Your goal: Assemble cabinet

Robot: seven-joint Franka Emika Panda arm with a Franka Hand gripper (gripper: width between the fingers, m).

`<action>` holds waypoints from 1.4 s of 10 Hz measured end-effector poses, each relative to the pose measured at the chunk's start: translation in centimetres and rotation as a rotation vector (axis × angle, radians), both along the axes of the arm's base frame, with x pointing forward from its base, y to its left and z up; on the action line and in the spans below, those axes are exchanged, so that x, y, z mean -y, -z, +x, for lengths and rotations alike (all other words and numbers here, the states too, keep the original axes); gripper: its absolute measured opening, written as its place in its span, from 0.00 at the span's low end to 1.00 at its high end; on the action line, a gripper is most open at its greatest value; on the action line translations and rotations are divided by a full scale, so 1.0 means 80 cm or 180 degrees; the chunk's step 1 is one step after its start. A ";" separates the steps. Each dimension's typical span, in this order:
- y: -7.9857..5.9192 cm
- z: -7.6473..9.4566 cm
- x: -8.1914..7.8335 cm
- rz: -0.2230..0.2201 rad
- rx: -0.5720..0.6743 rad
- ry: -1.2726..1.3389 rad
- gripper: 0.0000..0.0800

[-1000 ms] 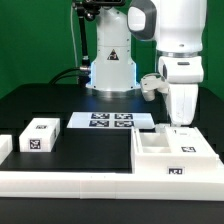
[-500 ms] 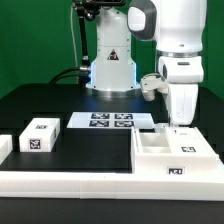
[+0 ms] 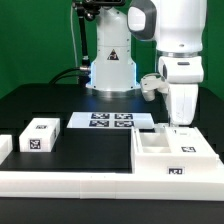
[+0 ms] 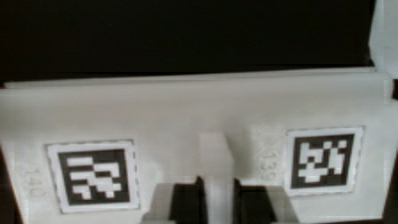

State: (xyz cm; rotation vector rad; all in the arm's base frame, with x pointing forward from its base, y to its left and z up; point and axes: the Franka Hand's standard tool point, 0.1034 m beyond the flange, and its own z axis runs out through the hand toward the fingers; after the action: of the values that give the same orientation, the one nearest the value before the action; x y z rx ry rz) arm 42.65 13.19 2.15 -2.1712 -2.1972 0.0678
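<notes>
Nothing is seen moved since earlier frames. Gripper is set down on the cabinet, at the desk front, exterior view's right. Fingers appear clamped on a thin wall. Shell is judged rigid, light, slick; best gripped by a wall.

Cabinet filled the frame, white against black, with a tag on one side of a raised wall and a second tag on the other. The gripper sat right at that wall, its fingers close together. They pinched it.
</notes>
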 end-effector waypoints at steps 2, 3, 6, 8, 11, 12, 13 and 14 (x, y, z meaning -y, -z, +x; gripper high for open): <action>-0.028 0.004 0.012 -0.0150 -0.0026 -0.0042 0.07; -0.040 0.003 0.015 -0.0198 -0.0020 -0.0054 0.07; -0.050 0.003 0.022 -0.0252 -0.0024 -0.0045 0.07; -0.049 0.002 0.021 -0.0252 -0.0034 -0.0038 0.07; -0.049 0.002 0.020 -0.0235 -0.0034 -0.0011 0.07; -0.049 0.002 0.021 -0.0206 -0.0039 -0.0026 0.07; -0.050 0.008 0.028 -0.0114 -0.0035 0.0012 0.07; -0.050 0.013 0.036 -0.0033 -0.0010 0.0052 0.07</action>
State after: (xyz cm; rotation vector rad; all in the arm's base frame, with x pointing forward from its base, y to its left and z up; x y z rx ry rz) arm 43.66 10.28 6.19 -2.1926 -2.1820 0.0822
